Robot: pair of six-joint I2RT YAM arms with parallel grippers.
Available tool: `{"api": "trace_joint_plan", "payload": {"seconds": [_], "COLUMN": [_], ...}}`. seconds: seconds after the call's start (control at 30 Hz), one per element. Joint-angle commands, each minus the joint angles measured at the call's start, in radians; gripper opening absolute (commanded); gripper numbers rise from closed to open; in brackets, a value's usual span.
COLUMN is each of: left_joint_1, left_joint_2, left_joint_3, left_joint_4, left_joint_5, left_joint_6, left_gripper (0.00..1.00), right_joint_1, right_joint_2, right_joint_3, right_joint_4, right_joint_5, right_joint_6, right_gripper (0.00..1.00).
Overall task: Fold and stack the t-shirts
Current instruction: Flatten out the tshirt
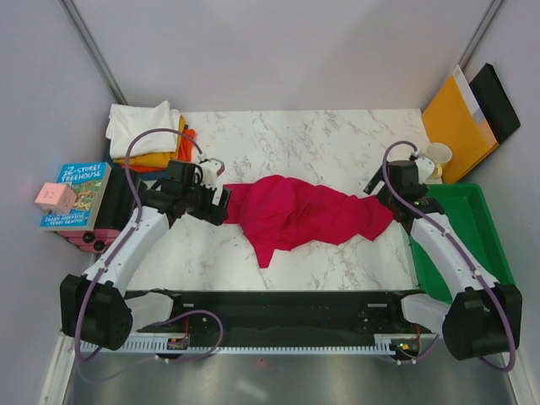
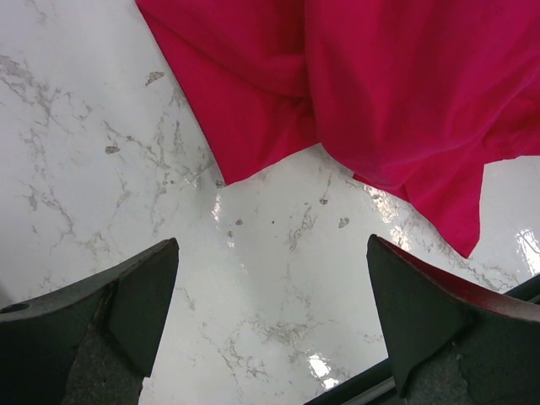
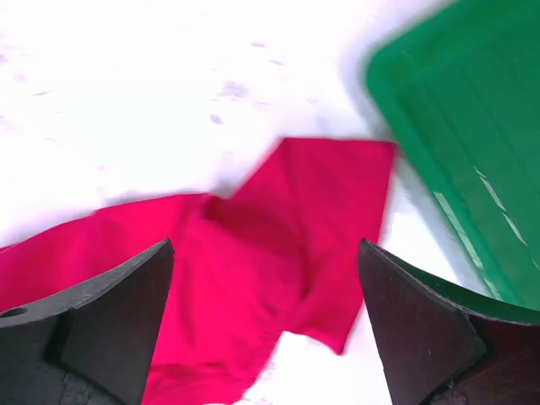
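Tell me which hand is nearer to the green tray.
Right. The right hand is just beside the green tray's left edge, over the red t-shirt's right end. The left hand is across the table, at the shirt's left end.

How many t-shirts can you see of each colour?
Red t-shirt: 1
White t-shirt: 1
Yellow-orange t-shirt: 1
Orange t-shirt: 1
Blue t-shirt: 1
Total: 5 t-shirts showing. The last four are piled together, so more could be hidden in the pile.
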Motion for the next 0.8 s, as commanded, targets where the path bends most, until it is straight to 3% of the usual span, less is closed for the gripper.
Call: {"api": "trace_joint_plan", "payload": {"seconds": [0.0,0.2,0.37,0.67,0.77], "left_joint_1": [-0.006,-0.02,-0.022,-0.022,-0.022], "left_joint_2": [0.077,0.139,0.138,0.138,0.139], "left_joint_3": [0.044,0.088,0.078,0.067,0.068], "left_joint_4": [0.026,0.023,0.021,0.021,0.021], "left_joint_5": [0.077,0.078,0.072,0.06,0.055], "left_joint_6": [0.002,-0.022,-0.015,-0.022,-0.024], "left_gripper": [1.0,0.99,0.99,0.99,0.99], "right_joint_1": [0.109,0.163,0.163,0.163,0.165], "right_joint_2": [0.066,0.116,0.156,0.283,0.288], "right_joint_3": [0.112,0.015,-0.077,-0.098,-0.1], "right_joint_4": [-0.017,-0.025,0.038,0.127,0.147], "right_joint_5": [0.001,0.023,0.004,-0.025,-0.016], "right_joint_6": [-0.101,-0.041,-0.004,0.01,0.016], "right_gripper": [0.96,0.81,0.75,0.68,0.53]}}
